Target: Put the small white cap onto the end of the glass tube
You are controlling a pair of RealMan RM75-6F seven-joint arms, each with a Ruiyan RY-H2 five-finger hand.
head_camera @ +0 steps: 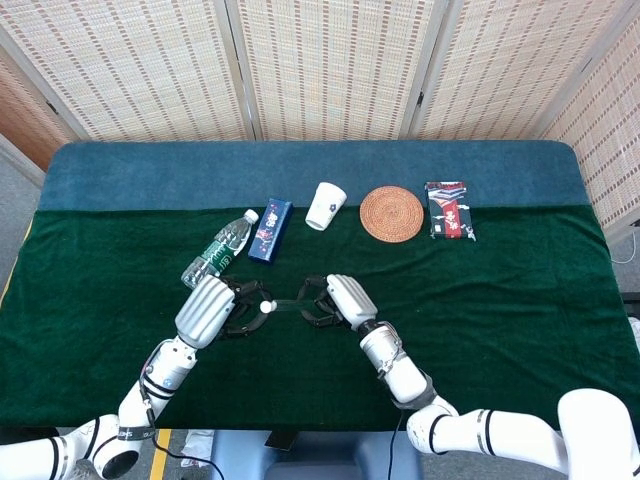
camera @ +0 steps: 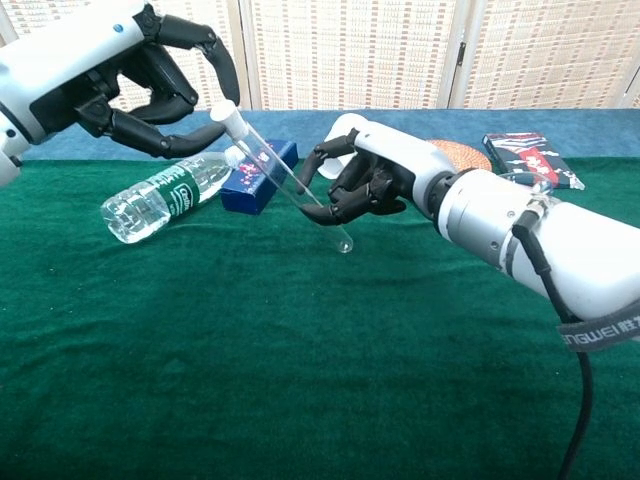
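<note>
Capping step under way. Right hand [camera: 372, 185] pinches the glass tube [camera: 300, 195] near its lower half, centre of the chest view, tube tilted with its rounded closed end down and its open end up toward the upper left. Left hand [camera: 150, 85], upper left of the chest view, has its fingers curled and the small white cap [camera: 226, 116] pinched at the fingertips. Cap sits right at the tube's top end and looks at least partly on; can't tell how deep it is seated. In the head view both hands meet low centre-left over the green surface [head_camera: 500, 290], cap a white dot between them. Next move, as I judge it: push the cap down along the tube's axis while the right hand holds firm, then let go of the cap. Risk: sideways push could cock the cap or slip the tube. Behind, a water bottle [camera: 160, 195] and blue box [camera: 255, 178] lie on the surface, not involved.
</note>
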